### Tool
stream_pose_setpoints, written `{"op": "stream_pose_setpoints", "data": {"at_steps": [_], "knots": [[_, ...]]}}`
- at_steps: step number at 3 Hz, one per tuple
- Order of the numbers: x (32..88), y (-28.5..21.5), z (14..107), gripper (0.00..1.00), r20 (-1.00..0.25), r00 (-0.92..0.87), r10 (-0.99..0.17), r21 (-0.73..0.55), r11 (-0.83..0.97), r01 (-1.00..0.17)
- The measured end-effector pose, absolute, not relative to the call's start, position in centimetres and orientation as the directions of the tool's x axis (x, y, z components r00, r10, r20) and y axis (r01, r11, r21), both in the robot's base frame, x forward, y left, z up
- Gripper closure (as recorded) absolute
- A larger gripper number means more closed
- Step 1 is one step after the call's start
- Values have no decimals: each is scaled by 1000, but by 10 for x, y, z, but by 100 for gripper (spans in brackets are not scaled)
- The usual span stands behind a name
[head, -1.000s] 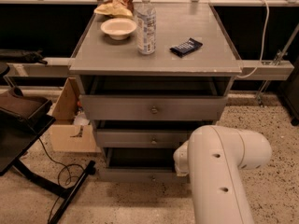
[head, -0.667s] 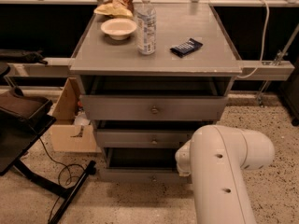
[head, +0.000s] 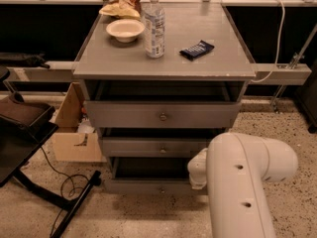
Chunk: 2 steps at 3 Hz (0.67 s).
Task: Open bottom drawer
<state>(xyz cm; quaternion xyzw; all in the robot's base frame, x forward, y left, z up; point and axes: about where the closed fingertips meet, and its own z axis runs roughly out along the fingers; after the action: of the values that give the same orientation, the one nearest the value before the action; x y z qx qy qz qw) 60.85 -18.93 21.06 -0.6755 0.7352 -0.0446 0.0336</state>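
The bottom drawer point(head: 143, 186) is the lowest, narrowest grey front of the cabinet, with a small round knob point(head: 161, 189) at its centre. It stands out a little, and a dark gap shows above its front. My white arm point(head: 242, 182) rises from the lower right. My gripper point(head: 197, 168) sits at the arm's end, by the right end of the bottom drawer, and is mostly hidden by the arm.
The mid drawer point(head: 158, 148) and top drawer point(head: 161, 115) also stand slightly out. On the cabinet top are a bowl point(head: 125, 29), a water bottle point(head: 154, 26), a dark snack bar point(head: 196, 49) and a chip bag point(head: 124, 1). A cardboard box point(head: 74, 133) and black stand legs point(head: 59, 202) are on the left.
My arm has shifted a little to the right along the bottom drawer's front. The drawers look much the same.
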Motion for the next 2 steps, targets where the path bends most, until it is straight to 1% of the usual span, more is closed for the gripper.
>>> {"op": "stream_pose_setpoints", "data": {"at_steps": [1, 2], "knots": [[609, -188, 213, 43, 7, -81, -997, -115, 80, -990], [614, -174, 262, 12, -44, -15, -999, -182, 23, -983]]}}
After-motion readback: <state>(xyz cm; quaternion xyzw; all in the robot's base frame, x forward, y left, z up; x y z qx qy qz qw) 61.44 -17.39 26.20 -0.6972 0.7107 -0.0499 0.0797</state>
